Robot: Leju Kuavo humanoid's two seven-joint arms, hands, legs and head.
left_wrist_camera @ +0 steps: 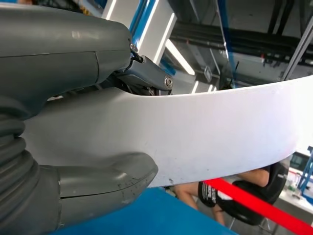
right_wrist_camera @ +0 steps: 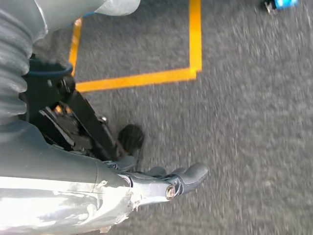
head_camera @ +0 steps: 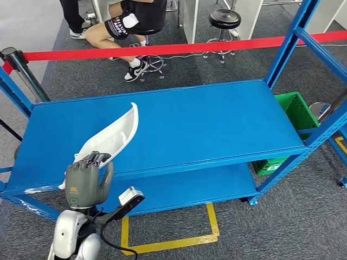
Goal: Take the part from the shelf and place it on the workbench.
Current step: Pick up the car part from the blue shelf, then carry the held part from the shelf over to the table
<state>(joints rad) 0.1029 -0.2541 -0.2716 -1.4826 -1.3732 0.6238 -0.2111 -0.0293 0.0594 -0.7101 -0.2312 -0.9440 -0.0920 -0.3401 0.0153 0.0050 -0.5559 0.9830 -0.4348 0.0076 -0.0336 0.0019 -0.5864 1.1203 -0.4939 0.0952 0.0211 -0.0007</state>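
A long curved white plastic part [head_camera: 114, 134] is held up above the blue shelf board [head_camera: 196, 124], its near end over the front left edge. My left hand [head_camera: 85, 181] grips that near end, fingers over the top and thumb at the side. In the left wrist view the white part [left_wrist_camera: 207, 137] runs between my thumb [left_wrist_camera: 110, 186] and the dark fingers [left_wrist_camera: 147, 73]. My right hand [right_wrist_camera: 110, 171] hangs beside me over the grey carpet with its fingers apart and nothing in it.
The blue shelf frame has a lower board [head_camera: 184, 187] and uprights at both sides. A green crate [head_camera: 294, 116] sits behind the right end. A red barrier tape [head_camera: 164, 50] runs behind the shelf; a seated person [head_camera: 122, 27] and a black stool [head_camera: 224, 19] are beyond. Yellow floor tape [head_camera: 172, 241] marks the carpet.
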